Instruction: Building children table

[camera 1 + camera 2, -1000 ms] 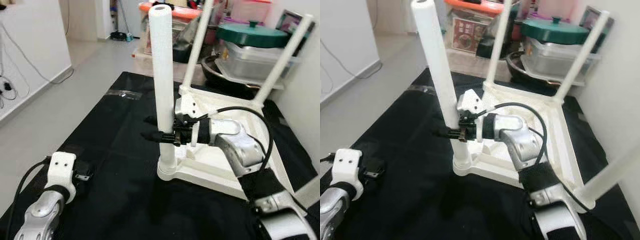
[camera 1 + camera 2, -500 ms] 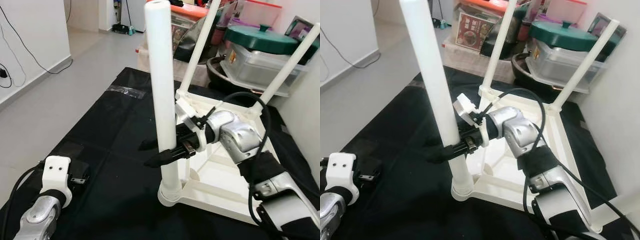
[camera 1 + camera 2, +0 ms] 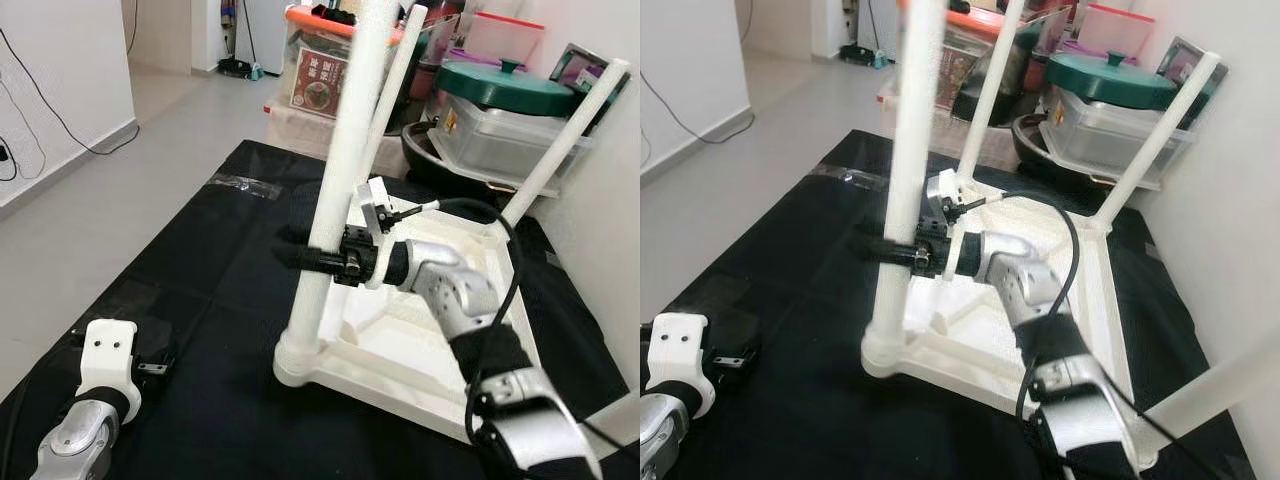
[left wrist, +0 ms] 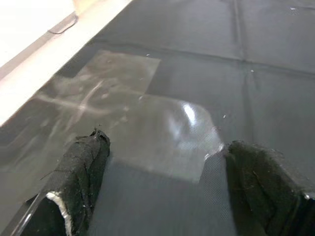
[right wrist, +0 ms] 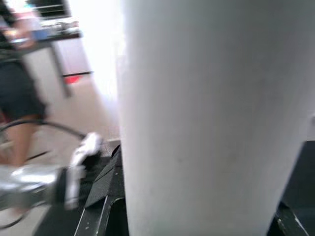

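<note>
The right gripper (image 3: 318, 258) was clamped on the near-left white table leg (image 3: 340, 180), which tilted up from the upturned white children's table (image 3: 440, 345) on the black mat (image 3: 215, 250), while the left gripper (image 4: 162, 189) rested low at near left, fingers apart.
</note>
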`<state>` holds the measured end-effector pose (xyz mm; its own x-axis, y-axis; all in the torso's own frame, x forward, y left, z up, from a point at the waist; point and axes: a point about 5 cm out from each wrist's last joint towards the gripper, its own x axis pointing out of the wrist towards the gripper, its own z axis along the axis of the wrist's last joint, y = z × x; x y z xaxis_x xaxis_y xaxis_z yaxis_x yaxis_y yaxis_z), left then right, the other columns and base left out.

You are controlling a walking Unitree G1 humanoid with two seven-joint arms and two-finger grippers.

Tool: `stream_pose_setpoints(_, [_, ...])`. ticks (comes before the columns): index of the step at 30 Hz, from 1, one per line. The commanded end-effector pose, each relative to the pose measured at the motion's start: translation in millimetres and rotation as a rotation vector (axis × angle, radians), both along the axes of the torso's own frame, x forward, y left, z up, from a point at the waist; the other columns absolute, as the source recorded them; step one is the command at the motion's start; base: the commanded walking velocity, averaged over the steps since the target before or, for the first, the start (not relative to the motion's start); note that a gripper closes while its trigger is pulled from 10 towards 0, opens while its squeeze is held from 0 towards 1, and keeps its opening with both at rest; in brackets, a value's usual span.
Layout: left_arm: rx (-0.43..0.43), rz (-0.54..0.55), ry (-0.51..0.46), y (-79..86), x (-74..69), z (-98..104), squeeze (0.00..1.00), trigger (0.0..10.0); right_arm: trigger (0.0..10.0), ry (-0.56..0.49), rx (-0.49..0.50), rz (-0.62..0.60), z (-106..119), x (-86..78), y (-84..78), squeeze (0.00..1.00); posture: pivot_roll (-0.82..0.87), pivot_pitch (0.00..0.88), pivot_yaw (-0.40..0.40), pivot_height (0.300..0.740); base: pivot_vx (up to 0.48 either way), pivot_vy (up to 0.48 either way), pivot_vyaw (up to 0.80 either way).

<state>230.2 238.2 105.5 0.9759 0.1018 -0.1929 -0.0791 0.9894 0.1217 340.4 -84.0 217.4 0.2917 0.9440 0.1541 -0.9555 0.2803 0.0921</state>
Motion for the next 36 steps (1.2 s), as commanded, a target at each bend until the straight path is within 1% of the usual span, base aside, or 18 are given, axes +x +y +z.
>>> stream_pose_setpoints(1, [-0.020, 0.002, 0.020, -0.3, -2.0, -3.7, 0.00, 10.0, 0.0, -0.039, -0.055, -0.309, -19.8, -2.9, -6.3, 0.00, 0.17, 0.000, -0.150, 0.740, 0.000, 0.000, 0.00])
stream_pose_setpoints(2, [-0.020, 0.002, 0.020, -0.3, -2.0, -3.7, 0.00, 10.0, 0.0, -0.039, -0.055, -0.309, -19.8, -2.9, -6.3, 0.00, 0.17, 0.000, -0.150, 0.740, 0.000, 0.000, 0.00])
stream_pose_setpoints(3, [-0.021, 0.002, 0.021, -0.2, -1.7, -3.7, 0.00, 10.0, 0.0, -0.033, -0.079, -0.361, -23.6, -6.1, -5.5, 0.00, 0.16, 0.000, -0.140, 0.740, 0.000, 0.000, 0.00])
stream_pose_setpoints(5, [-0.022, 0.002, 0.021, -0.4, -1.4, -3.6, 0.00, 10.0, 0.0, -0.022, -0.098, -0.403, -26.7, -8.9, -4.4, 0.00, 0.16, 0.000, -0.140, 0.740, 0.000, 0.000, 0.00])
stream_pose_setpoints(7, [-0.017, -0.002, 0.023, -0.5, -0.4, -3.9, 0.00, 10.0, 0.0, -0.017, -0.150, -0.555, -30.4, -6.8, -5.4, 0.00, 0.15, 0.000, -0.129, 0.740, 0.000, 0.000, 0.00])
stream_pose_setpoints(9, [-0.016, 0.000, 0.022, 1.7, 1.4, -3.3, 0.00, 10.0, 0.0, -0.015, -0.196, -0.747, -33.7, -1.7, -11.8, 0.00, 0.15, 0.000, -0.128, 0.740, 0.000, 0.000, 0.00])
stream_pose_setpoints(10, [-0.016, 0.001, 0.021, 2.5, 1.9, -2.9, 0.00, 10.0, 0.0, -0.014, -0.205, -0.799, -34.5, -0.7, -13.7, 0.00, 0.15, 0.000, -0.128, 0.740, 0.000, 0.000, 0.00])
stream_pose_setpoints(15, [-0.018, 0.004, 0.021, 2.8, 3.0, -2.9, 0.00, 10.0, 0.0, 0.021, -0.235, -0.878, -40.1, -1.5, -16.3, 0.00, 0.15, 0.000, -0.126, 0.740, 0.000, 0.000, 0.00])
stream_pose_setpoints(18, [-0.022, 0.009, 0.021, 3.0, 3.7, -2.9, 0.00, 10.0, 0.0, 0.125, -0.236, -0.975, -49.4, -0.7, -20.2, 0.00, 0.15, 0.000, -0.126, 0.740, 0.000, 0.000, 0.00])
stream_pose_setpoints(19, [-0.026, 0.016, 0.021, 2.7, 4.4, -3.5, 0.00, 10.0, 0.0, 0.201, -0.232, -1.115, -54.8, 1.2, -31.1, 0.00, 0.16, 0.000, -0.131, 0.740, 0.000, 0.000, 0.00])
stream_pose_setpoints(20, [-0.028, 0.021, 0.022, 2.4, 4.8, -4.0, 0.00, 10.0, 0.0, 0.253, -0.232, -1.212, -58.8, 1.5, -38.8, 0.00, 0.16, 0.000, -0.131, 0.740, 0.000, 0.000, 0.00])
stream_pose_setpoints(21, [-0.028, 0.021, 0.022, 2.4, 4.8, -4.0, 0.00, 10.0, 0.0, 0.253, -0.232, -1.212, -58.8, 1.5, -38.8, 0.00, 0.16, 0.000, -0.131, 0.740, 0.000, 0.000, 0.00])
stream_pose_setpoints(23, [-0.029, 0.029, 0.023, 2.2, 6.2, -4.7, 0.00, 10.0, 0.0, 0.304, -0.228, -1.311, -61.0, -1.5, -42.6, 0.00, 0.16, 0.000, -0.130, 0.740, 0.000, 0.000, 0.00])
stream_pose_setpoints(28, [-0.029, 0.032, 0.023, 2.1, 7.7, -5.0, 0.00, 10.0, 0.0, 0.308, -0.224, -1.313, -59.3, -4.2, -36.3, 0.00, 0.15, 0.000, -0.128, 0.740, 0.000, 0.000, 0.00])
stream_pose_setpoints(29, [-0.028, 0.034, 0.023, 3.2, 9.2, -5.2, 0.00, 10.0, 7.8, 0.322, -0.249, -1.282, -60.7, -4.7, -30.5, 0.00, 0.15, 0.000, -0.123, 0.740, 0.000, 0.000, 0.00])
stream_pose_setpoints(30, [-0.028, 0.034, 0.023, 3.2, 9.2, -5.2, 0.00, 10.0, 7.8, 0.322, -0.249, -1.282, -60.7, -4.7, -30.5, 0.00, 0.15, 0.000, -0.123, 0.740, 0.000, 0.000, 0.00])
stream_pose_setpoints(31, [-0.025, 0.034, 0.023, 3.9, 10.4, -5.0, 0.00, 10.0, 10.0, 0.322, -0.236, -1.273, -58.9, -4.8, -31.0, 0.00, 0.15, 0.000, -0.120, 0.740, 0.000, 0.000, 0.00])
stream_pose_setpoints(36, [-0.018, 0.034, 0.022, 5.4, 11.8, -4.7, 0.00, 10.0, 10.0, 0.322, -0.202, -1.285, -52.3, -6.0, -33.8, 0.00, 0.14, 0.000, -0.116, 0.740, 0.000, 0.000, 0.00])
